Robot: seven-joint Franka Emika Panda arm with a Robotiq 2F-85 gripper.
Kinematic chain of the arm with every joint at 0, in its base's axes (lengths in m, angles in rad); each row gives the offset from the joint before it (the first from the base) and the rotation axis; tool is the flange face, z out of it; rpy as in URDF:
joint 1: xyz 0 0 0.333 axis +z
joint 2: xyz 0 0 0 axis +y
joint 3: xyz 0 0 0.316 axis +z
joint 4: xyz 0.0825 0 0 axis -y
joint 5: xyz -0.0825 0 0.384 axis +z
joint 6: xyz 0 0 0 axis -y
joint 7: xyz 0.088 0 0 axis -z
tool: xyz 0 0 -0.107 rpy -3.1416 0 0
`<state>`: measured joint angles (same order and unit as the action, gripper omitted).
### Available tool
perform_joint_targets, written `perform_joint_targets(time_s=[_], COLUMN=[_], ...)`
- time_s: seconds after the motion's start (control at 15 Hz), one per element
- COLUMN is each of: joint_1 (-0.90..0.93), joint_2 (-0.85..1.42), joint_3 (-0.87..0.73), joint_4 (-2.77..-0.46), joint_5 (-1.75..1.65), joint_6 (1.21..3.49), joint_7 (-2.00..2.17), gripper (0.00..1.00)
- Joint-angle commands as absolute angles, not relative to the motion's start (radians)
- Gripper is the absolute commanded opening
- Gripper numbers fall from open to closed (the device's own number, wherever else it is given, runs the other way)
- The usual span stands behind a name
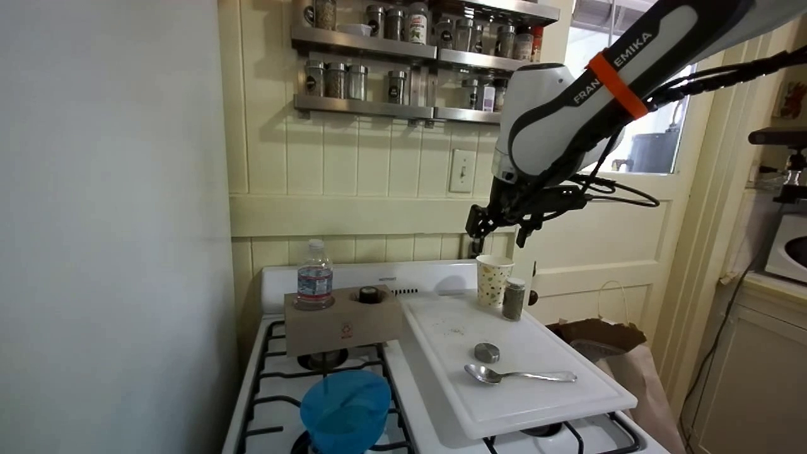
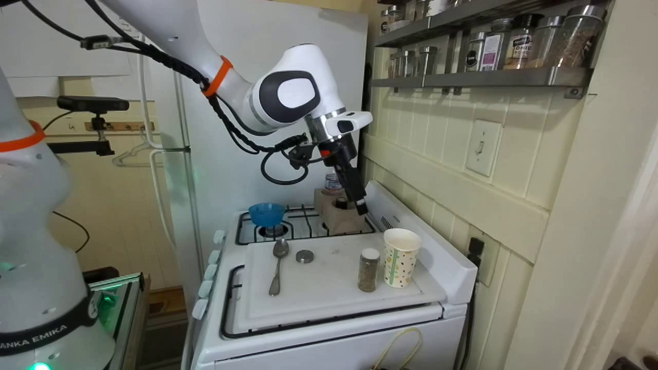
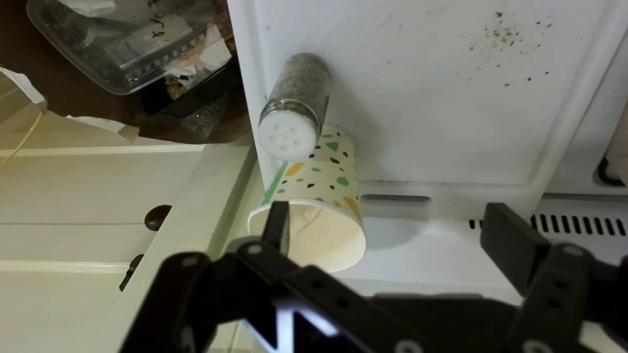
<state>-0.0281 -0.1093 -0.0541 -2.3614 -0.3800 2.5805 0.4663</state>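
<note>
My gripper (image 1: 499, 239) hangs open over the back of the stove with nothing between its fingers. A paper cup (image 3: 324, 171) with green, yellow and black spots is nearest to it; in the wrist view a finger (image 3: 277, 223) covers part of the cup's rim. The cup stands upright on a white cutting board (image 1: 435, 353) and looks empty, though its bottom is partly hidden. Close beside it stands a glass shaker (image 2: 368, 272) with a white holed cap. A round metal lid (image 1: 487, 352) and a spoon (image 2: 280, 248) lie on the board.
A cardboard box (image 1: 340, 328) carrying a water bottle (image 1: 314, 277) sits at the back of the burners, with a blue bowl (image 1: 345, 407) in front. Spice shelves (image 1: 365, 107) hang above. Beside the stove stands a brown paper bag (image 1: 643, 378). Dark specks (image 3: 503, 37) dot the board.
</note>
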Motion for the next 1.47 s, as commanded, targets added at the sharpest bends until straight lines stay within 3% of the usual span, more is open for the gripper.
perform_joint_targets(time_s=[0.0,0.6,1.13,1.4], joint_1=[-0.054,0.068,0.045,0.034], joint_2=[-0.106,-0.130,-0.108,-0.059], joint_3=[-0.032,0.023,0.029,0.036], joint_4=[-2.359,-2.487,-2.509,-2.495], joint_5=[-0.373,0.166,0.100,0.055], joint_6=[2.580,2.570,2.433,2.517], joint_7=[0.460,0.119,0.106,0.160], gripper=[1.00,1.00,1.00,1.00])
